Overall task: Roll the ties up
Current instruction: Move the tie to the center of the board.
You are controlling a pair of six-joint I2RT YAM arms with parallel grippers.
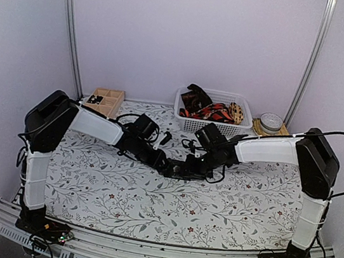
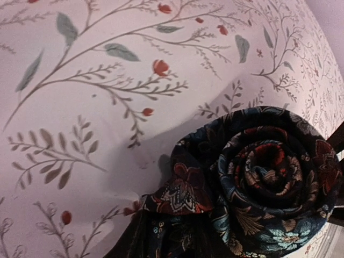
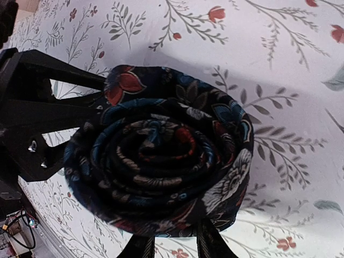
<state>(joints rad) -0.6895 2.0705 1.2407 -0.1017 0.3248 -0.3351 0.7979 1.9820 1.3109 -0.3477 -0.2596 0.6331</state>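
Roll looked done — dark floral tie (image 3: 161, 156) coiled at tabletop (image 1: 118, 192) centre, right gripper (image 3: 174, 244) pinched it, left gripper (image 1: 170, 166) unclear. Next: release without uncoiling.

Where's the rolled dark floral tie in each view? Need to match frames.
Top external: rolled tie mid-table, small, dark, partly hidden.
Left wrist: rolled tie lower right, coil end-on.
Right wrist: rolled tie centre, filling much of the frame.
Shared landmark: floral tablecloth under it.
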